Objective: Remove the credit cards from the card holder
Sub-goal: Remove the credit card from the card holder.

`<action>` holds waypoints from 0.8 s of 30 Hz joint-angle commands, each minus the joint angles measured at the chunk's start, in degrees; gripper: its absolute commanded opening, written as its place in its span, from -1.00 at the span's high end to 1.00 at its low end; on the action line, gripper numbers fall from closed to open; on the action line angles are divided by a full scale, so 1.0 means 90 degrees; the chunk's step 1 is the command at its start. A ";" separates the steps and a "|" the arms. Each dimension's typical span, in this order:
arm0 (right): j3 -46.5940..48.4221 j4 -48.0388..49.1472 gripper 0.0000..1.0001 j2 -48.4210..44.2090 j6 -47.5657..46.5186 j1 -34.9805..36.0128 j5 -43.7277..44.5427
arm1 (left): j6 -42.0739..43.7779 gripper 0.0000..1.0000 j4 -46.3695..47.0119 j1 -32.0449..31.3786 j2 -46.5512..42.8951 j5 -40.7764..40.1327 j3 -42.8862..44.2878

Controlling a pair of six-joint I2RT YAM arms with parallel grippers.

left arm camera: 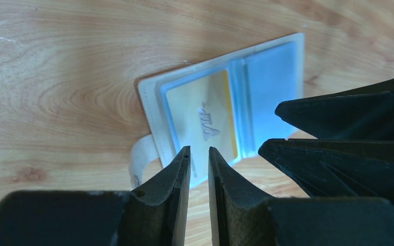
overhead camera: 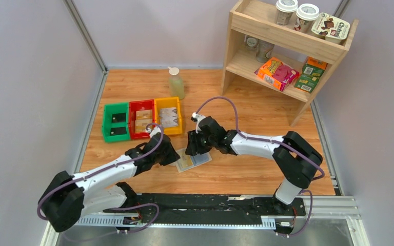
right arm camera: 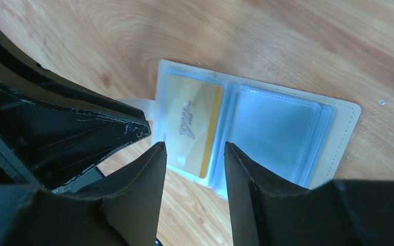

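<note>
The card holder (overhead camera: 197, 162) lies open on the wooden table between my two grippers. In the left wrist view the card holder (left arm camera: 272, 77) shows its pale blue-grey inside, with a tan-gold credit card (left arm camera: 205, 120) in one sleeve and the clasp tab (left arm camera: 141, 156) sticking out. The other panel (right arm camera: 277, 128) looks empty. My left gripper (left arm camera: 199, 150) hovers at the card's near edge, jaws a narrow gap apart, holding nothing. My right gripper (right arm camera: 195, 146) is open and empty above the card (right arm camera: 192, 120), close to the left fingers (right arm camera: 82, 128).
Green (overhead camera: 115, 123), red (overhead camera: 142, 119) and yellow (overhead camera: 168, 115) bins with cards in them stand just behind the left gripper. A bottle (overhead camera: 176, 83) stands farther back. A wooden shelf (overhead camera: 287, 51) with cups and boxes is at the back right.
</note>
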 commanded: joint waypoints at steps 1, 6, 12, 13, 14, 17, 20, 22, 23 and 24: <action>-0.0320 0.1212 0.04 0.0434 0.0397 -0.0238 -0.0885 | 0.0301 0.48 0.0365 -0.0007 0.0639 -0.0059 0.0270; -0.0437 0.1497 0.07 0.0786 0.0436 -0.0356 -0.1257 | 0.0263 0.52 0.0600 0.0022 0.1031 -0.0128 0.0095; -0.0574 0.1605 0.19 0.0904 0.0534 -0.0473 -0.1365 | -0.0001 0.62 0.0844 0.0032 0.1334 -0.0011 -0.0247; -0.0574 0.1605 0.21 0.0923 0.0544 -0.0483 -0.1374 | -0.0050 0.63 0.0864 0.0032 0.1373 0.0009 -0.0305; -0.0565 0.1585 0.22 0.0933 0.0563 -0.0503 -0.1374 | -0.0060 0.66 0.0873 0.0032 0.1373 0.0019 -0.0344; -0.0565 0.1604 0.22 0.0865 0.0544 -0.0503 -0.1394 | -0.0128 0.71 0.0903 0.0032 0.1373 0.0038 -0.0423; -0.0555 0.1556 0.22 0.0700 0.0505 -0.0493 -0.1307 | -0.0138 0.74 0.0874 0.0042 0.1325 0.0038 -0.0442; -0.0565 0.1594 0.22 0.0563 0.0476 -0.0483 -0.1277 | -0.0138 0.75 0.0835 0.0032 0.1295 0.0029 -0.0442; -0.0565 0.1643 0.21 0.0504 0.0476 -0.0493 -0.1306 | -0.0128 0.75 0.0825 0.0032 0.1285 0.0029 -0.0442; -0.0574 0.1711 0.21 0.0475 0.0476 -0.0483 -0.1354 | -0.0128 0.76 0.0805 0.0032 0.1256 0.0029 -0.0433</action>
